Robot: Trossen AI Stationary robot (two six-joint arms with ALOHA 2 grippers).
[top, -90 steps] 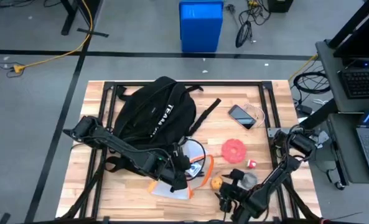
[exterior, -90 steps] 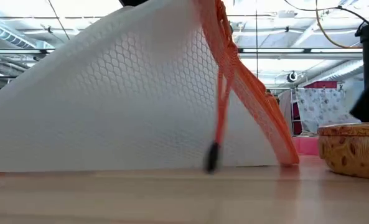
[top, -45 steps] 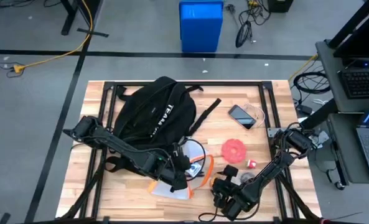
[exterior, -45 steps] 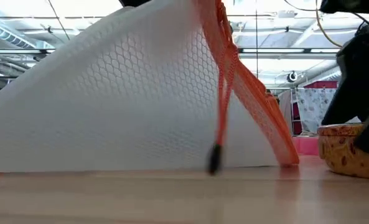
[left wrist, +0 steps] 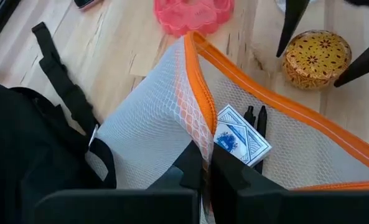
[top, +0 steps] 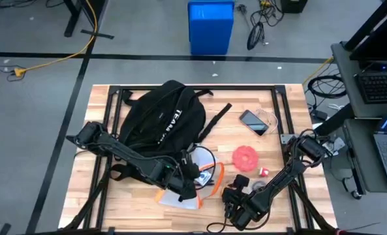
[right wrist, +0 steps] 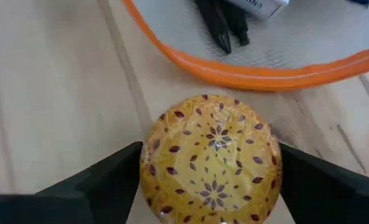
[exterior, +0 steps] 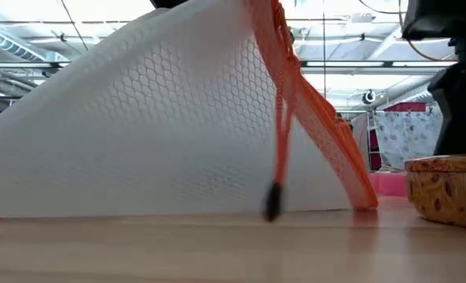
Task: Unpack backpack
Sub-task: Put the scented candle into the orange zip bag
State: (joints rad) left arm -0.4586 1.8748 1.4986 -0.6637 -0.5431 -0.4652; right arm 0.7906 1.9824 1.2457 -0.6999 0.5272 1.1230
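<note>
Backpack: the backpack [top: 159, 117] is lying on the far left part of the table [top: 265, 111], white lettering facing up.
Left gripper: the left gripper [left wrist: 204, 169] is pinching the orange zipper edge of a white mesh pouch [left wrist: 148, 134] just in front of the backpack, lifting it.
Pouch contents: a blue card box [left wrist: 241, 138] and 2 dark pens [left wrist: 255, 116] are showing inside.
Right gripper: the right gripper [right wrist: 210, 167] is hovering with fingers spread on both sides of a yellow patterned round tin [right wrist: 212, 158], beside the pouch.
Others: a pink disc [top: 245, 156] and a phone [top: 252, 121] are lying farther back.
</note>
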